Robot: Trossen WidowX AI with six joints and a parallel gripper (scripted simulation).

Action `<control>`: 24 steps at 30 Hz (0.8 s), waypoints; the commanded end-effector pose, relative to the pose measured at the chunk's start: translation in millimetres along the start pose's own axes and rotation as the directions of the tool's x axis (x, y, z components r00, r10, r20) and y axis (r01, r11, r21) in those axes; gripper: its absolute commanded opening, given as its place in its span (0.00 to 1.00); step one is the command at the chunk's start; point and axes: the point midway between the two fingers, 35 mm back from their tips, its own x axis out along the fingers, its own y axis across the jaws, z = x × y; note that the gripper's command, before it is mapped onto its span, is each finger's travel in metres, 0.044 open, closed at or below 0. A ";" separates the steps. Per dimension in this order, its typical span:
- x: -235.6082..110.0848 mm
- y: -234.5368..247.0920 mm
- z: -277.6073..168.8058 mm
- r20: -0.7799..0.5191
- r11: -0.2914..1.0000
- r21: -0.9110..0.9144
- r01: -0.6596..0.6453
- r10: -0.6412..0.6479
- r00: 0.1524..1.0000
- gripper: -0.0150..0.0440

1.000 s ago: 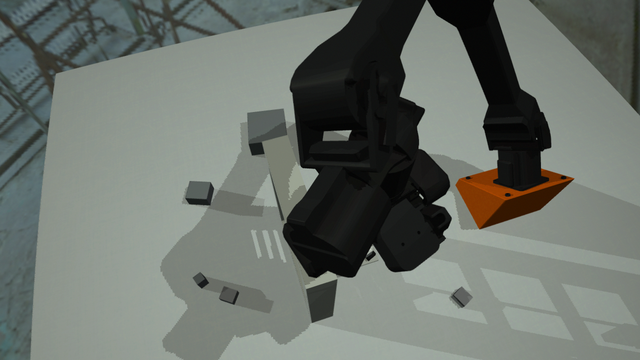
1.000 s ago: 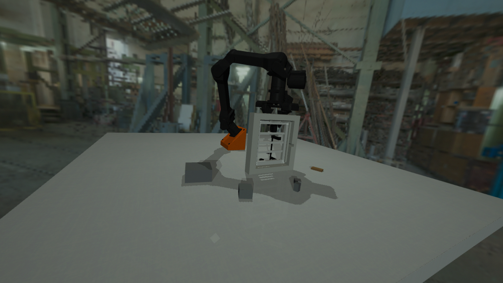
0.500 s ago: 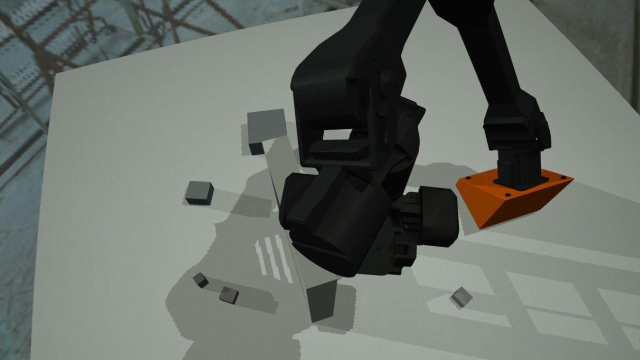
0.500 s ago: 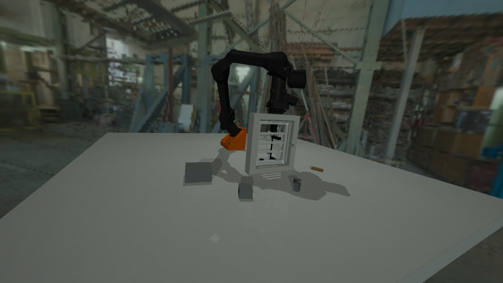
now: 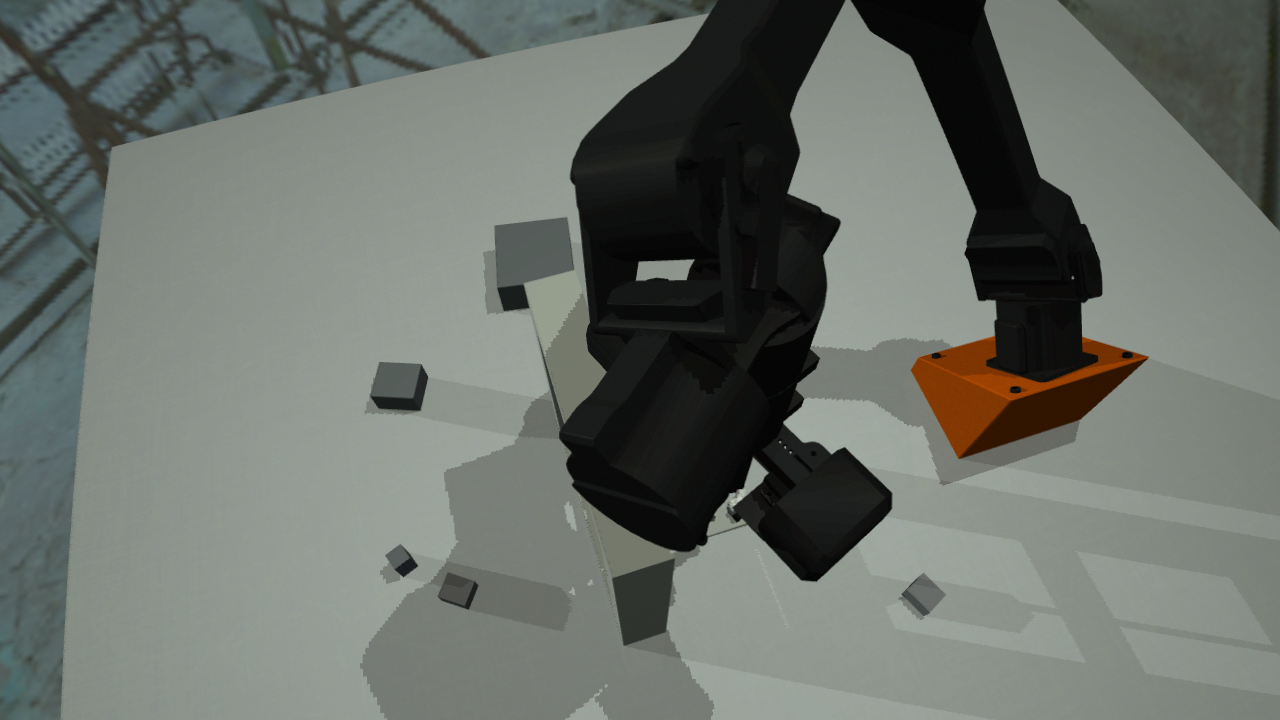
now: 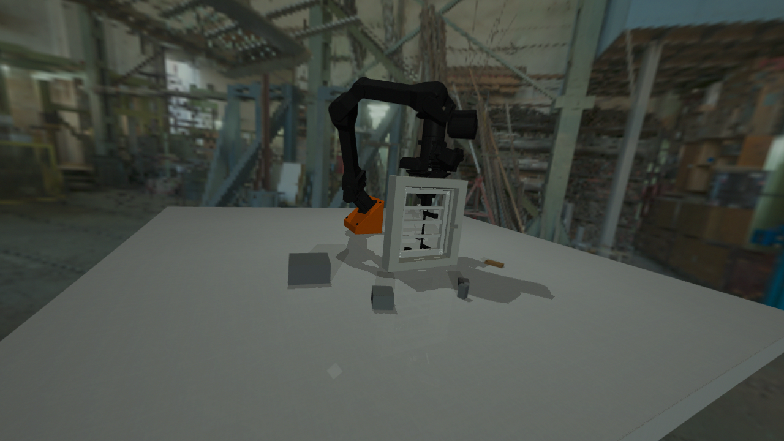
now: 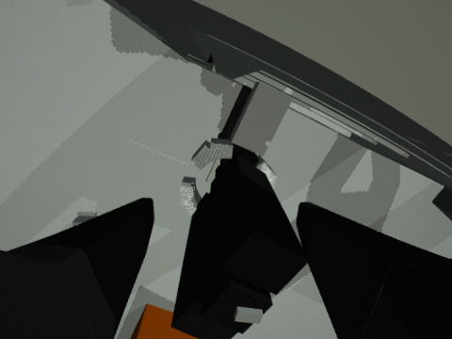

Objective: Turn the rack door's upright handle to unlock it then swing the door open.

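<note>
The pale frame point(image 5: 641, 600) point(image 6: 393, 236) point(image 7: 377, 38) stands upright on the table. In the exterior view, the white barred door point(image 6: 422, 222) sits in its opening and looks closed or nearly so; a small angle cannot be told. The black upright handle point(image 6: 422, 233) point(image 7: 226, 226) is on the arm's side. My gripper point(image 6: 426, 198) point(image 7: 226, 211) points down from above on that side. Its fingers are open, one on either side of the handle in the wrist view, with gaps showing. The arm hides the fingertips and most of the handle in the top view.
A large grey block point(image 5: 534, 250) point(image 6: 309, 268) and a smaller one point(image 5: 398, 385) point(image 6: 382, 297) lie beyond the frame, with two small blocks point(image 5: 401, 559) point(image 5: 458, 591). Another small block point(image 5: 923, 594) lies on the handle side, near the orange arm base point(image 5: 1011, 411) point(image 6: 367, 219).
</note>
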 end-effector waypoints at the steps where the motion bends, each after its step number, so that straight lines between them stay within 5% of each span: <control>1: 0.2 -0.7 0.6 0.002 0.976 0.218 0.003 -0.004 1.000 0.74; 11: 0.2 -0.7 0.6 0.002 0.755 0.656 0.002 -0.004 1.000 0.74; 24: 0.3 -0.7 0.6 0.002 0.210 0.978 -0.001 -0.004 1.000 0.74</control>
